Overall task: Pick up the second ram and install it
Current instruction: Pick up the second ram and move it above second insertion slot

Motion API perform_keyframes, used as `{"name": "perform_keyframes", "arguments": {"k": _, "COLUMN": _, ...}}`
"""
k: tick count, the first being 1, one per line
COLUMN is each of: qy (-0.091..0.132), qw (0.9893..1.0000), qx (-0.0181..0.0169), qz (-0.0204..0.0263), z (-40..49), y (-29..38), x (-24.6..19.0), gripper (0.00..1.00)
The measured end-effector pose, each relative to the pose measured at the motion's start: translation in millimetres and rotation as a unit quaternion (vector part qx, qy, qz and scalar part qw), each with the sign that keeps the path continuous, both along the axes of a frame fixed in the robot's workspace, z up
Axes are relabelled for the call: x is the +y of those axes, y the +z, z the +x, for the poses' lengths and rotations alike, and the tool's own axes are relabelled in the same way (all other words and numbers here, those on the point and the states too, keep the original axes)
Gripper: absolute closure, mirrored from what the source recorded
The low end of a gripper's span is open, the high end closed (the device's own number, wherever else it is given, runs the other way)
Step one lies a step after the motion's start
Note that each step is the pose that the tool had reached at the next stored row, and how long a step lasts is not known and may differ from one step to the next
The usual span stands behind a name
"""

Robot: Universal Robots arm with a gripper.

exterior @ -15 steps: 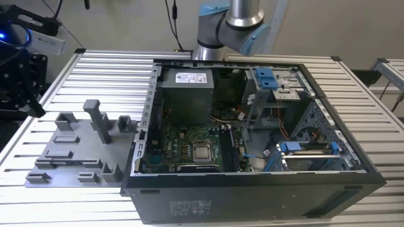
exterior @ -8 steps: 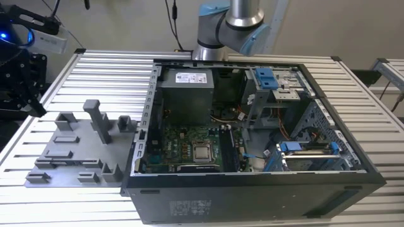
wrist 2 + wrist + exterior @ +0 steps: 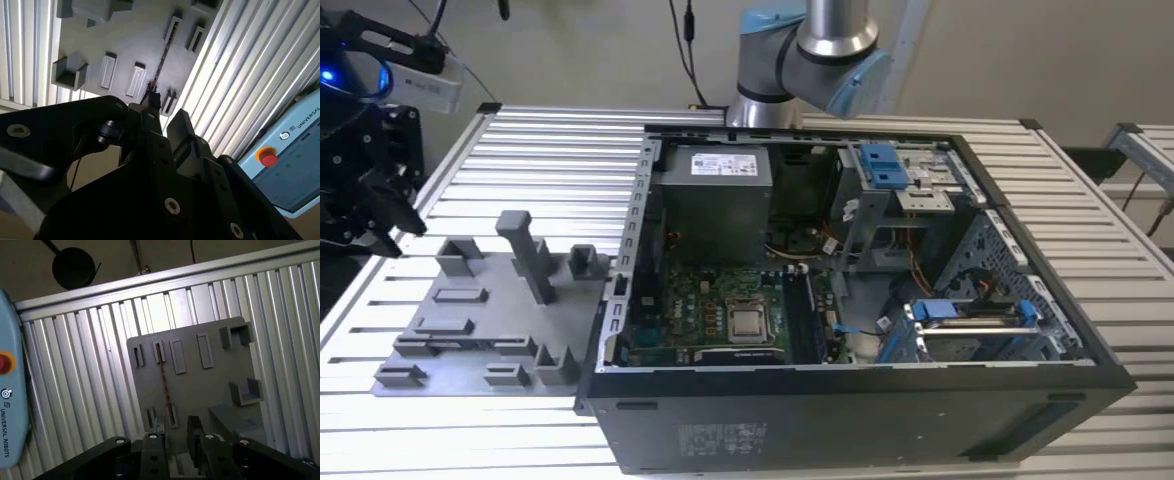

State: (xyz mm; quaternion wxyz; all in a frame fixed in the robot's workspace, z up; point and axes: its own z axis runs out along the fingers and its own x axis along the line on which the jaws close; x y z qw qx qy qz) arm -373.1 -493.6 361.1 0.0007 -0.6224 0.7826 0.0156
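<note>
The second ram [image 3: 164, 382] stands on its long edge in the slotted blocks of the grey holder plate [image 3: 210, 385], so it shows as a thin dark line in both wrist views [image 3: 162, 55]. My gripper [image 3: 172, 437] hangs well above that plate, open, with nothing between its two black fingers [image 3: 150, 117]. The stick lines up roughly with the gap between them. In the exterior view the gripper [image 3: 380, 225] is the black mass at the left edge, above and beside the holder plate [image 3: 494, 300].
The open computer case [image 3: 854, 250] lies to the exterior view's right of the plate, with the grey power-supply box [image 3: 714, 205] and the long black slots [image 3: 811, 315] beside the processor socket. A pale-blue pendant with a red button [image 3: 267, 157] lies at the edge of the slatted table.
</note>
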Motion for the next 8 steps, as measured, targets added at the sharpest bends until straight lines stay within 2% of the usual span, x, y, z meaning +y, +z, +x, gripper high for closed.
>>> {"name": "perform_keyframes", "arguments": {"k": 1, "qy": 0.000, "qw": 1.0000, "qx": 0.0000, "qz": 0.0001, "z": 0.0, "y": 0.0, "x": 0.0, "gripper": 0.58}}
{"name": "perform_keyframes", "arguments": {"k": 2, "qy": 0.000, "qw": 1.0000, "qx": 0.0000, "qz": 0.0001, "z": 0.0, "y": 0.0, "x": 0.0, "gripper": 0.58}}
{"name": "perform_keyframes", "arguments": {"k": 4, "qy": 0.000, "qw": 1.0000, "qx": 0.0000, "qz": 0.0001, "z": 0.0, "y": 0.0, "x": 0.0, "gripper": 0.47}}
{"name": "perform_keyframes", "arguments": {"k": 5, "qy": 0.000, "qw": 1.0000, "qx": 0.0000, "qz": 0.0001, "z": 0.0, "y": 0.0, "x": 0.0, "gripper": 0.47}}
{"name": "perform_keyframes", "arguments": {"k": 6, "qy": 0.000, "qw": 1.0000, "qx": 0.0000, "qz": 0.0001, "z": 0.0, "y": 0.0, "x": 0.0, "gripper": 0.41}}
{"name": "perform_keyframes", "arguments": {"k": 8, "qy": 0.000, "qw": 1.0000, "qx": 0.0000, "qz": 0.0002, "z": 0.0, "y": 0.0, "x": 0.0, "gripper": 0.41}}
